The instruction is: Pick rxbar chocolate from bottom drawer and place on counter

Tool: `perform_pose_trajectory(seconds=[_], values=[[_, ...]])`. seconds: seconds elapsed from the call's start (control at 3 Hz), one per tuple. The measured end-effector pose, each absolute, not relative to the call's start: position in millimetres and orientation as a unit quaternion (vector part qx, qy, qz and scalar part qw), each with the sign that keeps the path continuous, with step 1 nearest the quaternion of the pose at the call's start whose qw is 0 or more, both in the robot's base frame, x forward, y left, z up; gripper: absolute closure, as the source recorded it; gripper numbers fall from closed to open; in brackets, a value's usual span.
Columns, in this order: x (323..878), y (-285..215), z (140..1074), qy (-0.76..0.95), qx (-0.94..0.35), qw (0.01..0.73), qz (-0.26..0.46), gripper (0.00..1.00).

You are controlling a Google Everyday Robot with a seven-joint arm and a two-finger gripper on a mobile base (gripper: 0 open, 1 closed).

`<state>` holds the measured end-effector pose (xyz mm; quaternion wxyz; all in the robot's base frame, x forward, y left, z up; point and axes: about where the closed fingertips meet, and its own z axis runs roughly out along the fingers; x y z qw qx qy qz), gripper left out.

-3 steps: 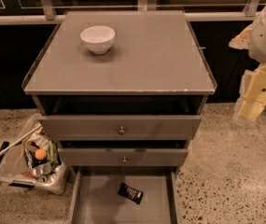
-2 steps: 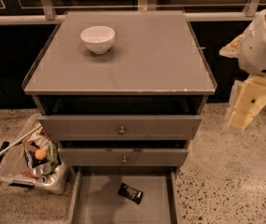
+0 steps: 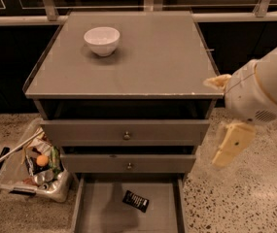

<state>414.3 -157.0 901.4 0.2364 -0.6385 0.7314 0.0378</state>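
Observation:
The rxbar chocolate [image 3: 136, 201], a small black wrapped bar with light lettering, lies flat on the floor of the bottom drawer [image 3: 99, 212], which is pulled open at the foot of the cabinet. The counter [image 3: 143, 62] is the flat grey top above. My gripper [image 3: 231, 144] hangs at the right of the cabinet, level with the upper drawers, above and to the right of the bar and apart from it. It holds nothing that I can see.
A white bowl [image 3: 102, 41] stands on the counter at the back left. Two knobbed drawers [image 3: 126, 135] are slightly open above the bottom drawer. A clear bin of litter [image 3: 36, 166] sits on the speckled floor at the left of the cabinet.
My arm has moved left and down, nearer the cabinet's right front corner. The bar, drawers and bowl have not moved.

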Motion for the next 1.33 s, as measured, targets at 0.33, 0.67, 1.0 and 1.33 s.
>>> perform_pose_trajectory(seconds=[0.33,0.67,1.0,1.33], values=[[424.6,-143.4,858.5,0.716,-0.644,0.266,0.044,0.0],[433.4,-142.9,861.4,0.714,-0.64,0.281,0.031,0.0],[433.3,-142.7,860.7,0.715,-0.64,0.281,0.031,0.0],[440.2,-139.3,831.5,0.719,-0.638,0.272,0.038,0.0]])
